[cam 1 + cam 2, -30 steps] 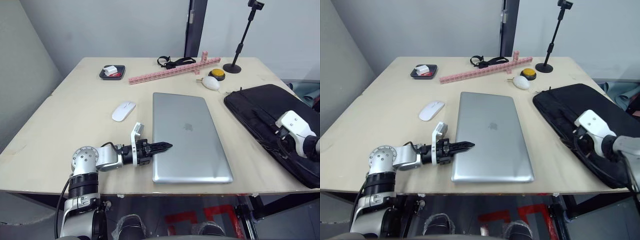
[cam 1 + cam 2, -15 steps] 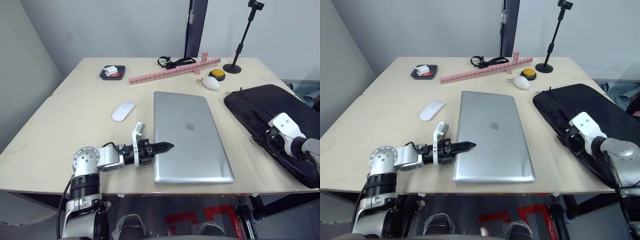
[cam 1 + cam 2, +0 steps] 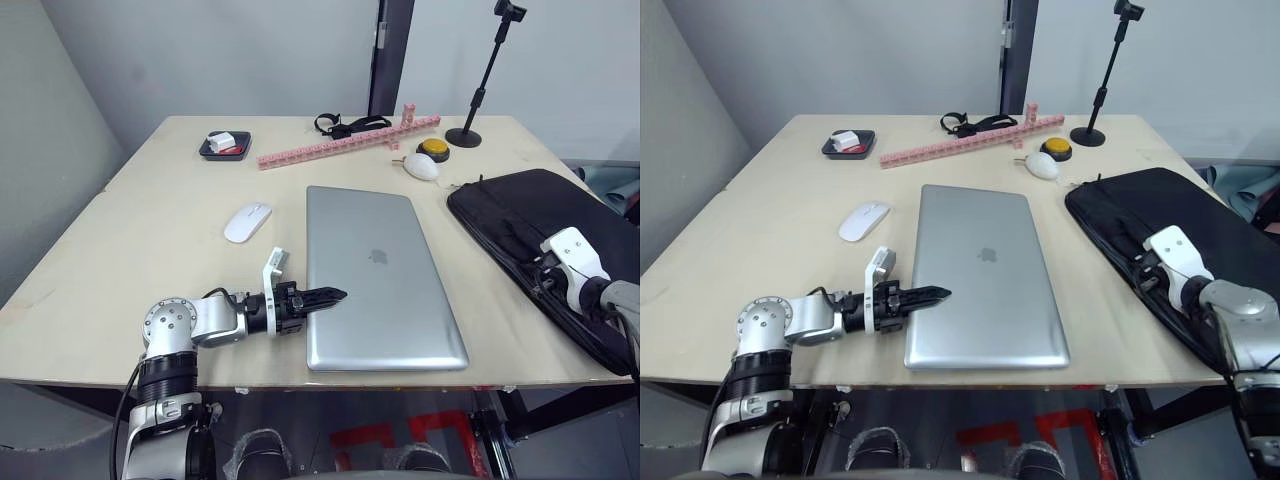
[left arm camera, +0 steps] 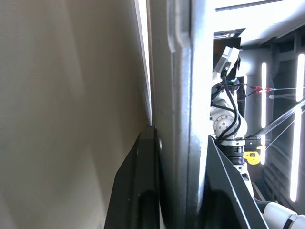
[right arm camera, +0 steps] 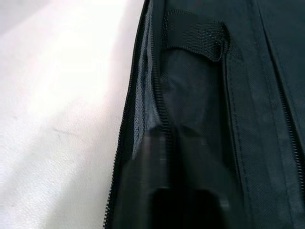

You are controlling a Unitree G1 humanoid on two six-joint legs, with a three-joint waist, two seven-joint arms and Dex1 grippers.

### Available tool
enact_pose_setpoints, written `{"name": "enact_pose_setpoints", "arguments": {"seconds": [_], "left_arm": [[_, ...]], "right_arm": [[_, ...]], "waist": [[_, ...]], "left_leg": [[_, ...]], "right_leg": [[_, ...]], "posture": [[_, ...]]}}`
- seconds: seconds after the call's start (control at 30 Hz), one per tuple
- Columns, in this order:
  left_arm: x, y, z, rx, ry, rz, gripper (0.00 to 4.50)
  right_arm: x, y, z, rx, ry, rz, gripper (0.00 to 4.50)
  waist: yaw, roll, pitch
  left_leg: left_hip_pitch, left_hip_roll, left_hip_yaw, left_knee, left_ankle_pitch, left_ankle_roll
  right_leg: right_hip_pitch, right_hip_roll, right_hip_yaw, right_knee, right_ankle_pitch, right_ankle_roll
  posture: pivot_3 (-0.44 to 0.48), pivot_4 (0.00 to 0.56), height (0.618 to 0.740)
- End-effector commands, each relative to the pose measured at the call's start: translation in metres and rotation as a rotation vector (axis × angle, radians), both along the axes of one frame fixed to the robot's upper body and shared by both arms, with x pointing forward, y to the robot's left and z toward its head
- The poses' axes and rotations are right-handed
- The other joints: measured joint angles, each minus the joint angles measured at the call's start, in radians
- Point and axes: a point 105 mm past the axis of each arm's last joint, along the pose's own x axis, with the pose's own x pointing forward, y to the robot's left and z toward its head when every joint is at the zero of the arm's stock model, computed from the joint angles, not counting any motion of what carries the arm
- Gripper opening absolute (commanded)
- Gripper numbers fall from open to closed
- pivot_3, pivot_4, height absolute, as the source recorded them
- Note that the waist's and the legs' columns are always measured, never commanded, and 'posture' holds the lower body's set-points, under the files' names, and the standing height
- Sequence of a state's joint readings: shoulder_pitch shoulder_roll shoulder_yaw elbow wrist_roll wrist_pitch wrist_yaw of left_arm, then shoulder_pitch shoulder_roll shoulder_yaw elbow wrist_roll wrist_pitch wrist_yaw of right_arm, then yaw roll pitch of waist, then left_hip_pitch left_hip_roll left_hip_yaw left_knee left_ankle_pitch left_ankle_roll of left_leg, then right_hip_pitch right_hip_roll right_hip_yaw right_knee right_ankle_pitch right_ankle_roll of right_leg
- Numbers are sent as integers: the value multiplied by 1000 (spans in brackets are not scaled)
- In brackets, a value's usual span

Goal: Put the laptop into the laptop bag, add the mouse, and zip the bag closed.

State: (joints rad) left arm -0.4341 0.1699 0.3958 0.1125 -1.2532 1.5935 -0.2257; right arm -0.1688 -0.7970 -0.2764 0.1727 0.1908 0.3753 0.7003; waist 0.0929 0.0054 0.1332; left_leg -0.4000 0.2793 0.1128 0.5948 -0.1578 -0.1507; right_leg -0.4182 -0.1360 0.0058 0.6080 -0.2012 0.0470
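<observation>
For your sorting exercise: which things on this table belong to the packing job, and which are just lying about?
Job: laptop; laptop bag; mouse.

Lying about: pink block strip; black tray; black strap; yellow button; white egg-shaped thing; stand.
</observation>
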Motion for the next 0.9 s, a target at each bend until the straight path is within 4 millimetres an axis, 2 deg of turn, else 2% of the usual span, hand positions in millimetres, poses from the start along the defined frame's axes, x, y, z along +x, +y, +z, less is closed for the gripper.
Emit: {"name": "enact_pose_setpoints", "arguments": {"seconds": [0.03,0.17,0.37,0.53,0.7,0.8,0.9], "left_arm": [[0,-1,31,-124,-110,-18,279],[0,-2,33,-138,-108,-22,279],[7,-3,47,-255,-88,-26,279],[7,-3,48,-250,-80,-29,279],[7,-5,48,-239,-79,-26,279],[9,-8,50,-260,-64,-26,279],[14,-9,50,-278,-44,-7,279]], "right_arm": [[0,-1,10,56,-26,-15,21],[-1,5,19,106,-24,-3,21],[7,29,50,200,-35,34,21],[9,47,72,233,-31,56,21],[10,59,81,260,-21,71,21],[16,78,94,312,-12,74,21],[17,89,96,336,-5,76,21]], "waist": [[0,0,0],[0,0,0],[-1,0,0],[1,0,0],[6,0,0],[3,1,0],[4,1,0]], "left_leg": [[0,0,0,0,0,0],[0,0,0,0,0,0],[0,0,1,0,0,0],[1,0,1,0,2,-2],[0,0,1,-1,4,-5],[0,0,1,-1,4,-6],[1,0,1,-1,4,-6]], "right_leg": [[0,0,0,0,0,0],[0,0,0,0,0,0],[0,0,1,1,0,0],[-1,0,2,2,1,1],[-1,0,1,1,1,2],[-1,0,2,1,2,3],[-1,0,2,1,2,4]], "posture": [[0,150,740],[0,150,740],[0,150,740],[0,150,740],[0,150,740],[0,150,740],[0,150,740]]}}
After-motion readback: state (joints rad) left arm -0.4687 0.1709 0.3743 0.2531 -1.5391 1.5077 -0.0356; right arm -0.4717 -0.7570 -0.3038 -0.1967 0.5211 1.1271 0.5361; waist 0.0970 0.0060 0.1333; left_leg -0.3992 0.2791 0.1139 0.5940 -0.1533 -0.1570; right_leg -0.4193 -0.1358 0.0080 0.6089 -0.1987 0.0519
